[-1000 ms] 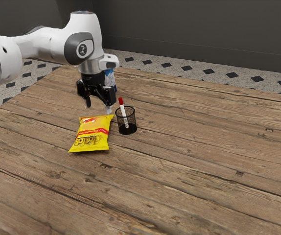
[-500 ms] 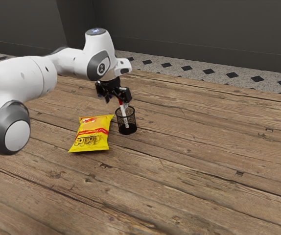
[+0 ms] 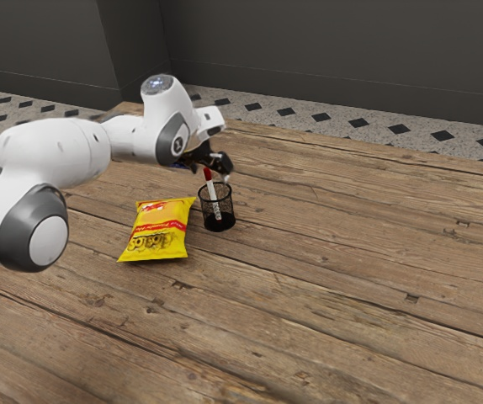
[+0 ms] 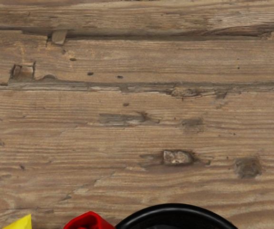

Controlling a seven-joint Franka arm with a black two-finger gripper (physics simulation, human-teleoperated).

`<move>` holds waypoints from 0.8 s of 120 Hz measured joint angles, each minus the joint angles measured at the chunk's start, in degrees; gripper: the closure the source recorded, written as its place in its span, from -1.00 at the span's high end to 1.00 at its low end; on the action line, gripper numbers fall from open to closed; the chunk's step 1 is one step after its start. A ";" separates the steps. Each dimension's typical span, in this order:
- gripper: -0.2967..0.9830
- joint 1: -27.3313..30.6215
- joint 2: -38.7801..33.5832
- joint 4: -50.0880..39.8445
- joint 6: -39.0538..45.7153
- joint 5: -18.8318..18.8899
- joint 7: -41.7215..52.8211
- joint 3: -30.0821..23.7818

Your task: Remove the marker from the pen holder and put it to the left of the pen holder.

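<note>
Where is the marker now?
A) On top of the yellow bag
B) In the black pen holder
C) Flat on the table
B, because the marker leans in the pen holder, with its red end poking up above the rim.

I count one marker (image 3: 213, 194), one pen holder (image 3: 228, 210), one bag (image 3: 157, 230).

The wooden table (image 3: 334, 278) bears a yellow bag (image 3: 156, 229) and pen holder (image 3: 220, 224).
</note>
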 joint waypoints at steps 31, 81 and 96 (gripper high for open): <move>0.54 1.14 1.23 -0.12 3.87 -2.71 0.22 0.00; -0.13 1.30 1.57 -0.82 5.42 -3.02 0.55 0.08; -0.42 1.29 1.32 -0.87 5.51 -2.81 0.58 0.14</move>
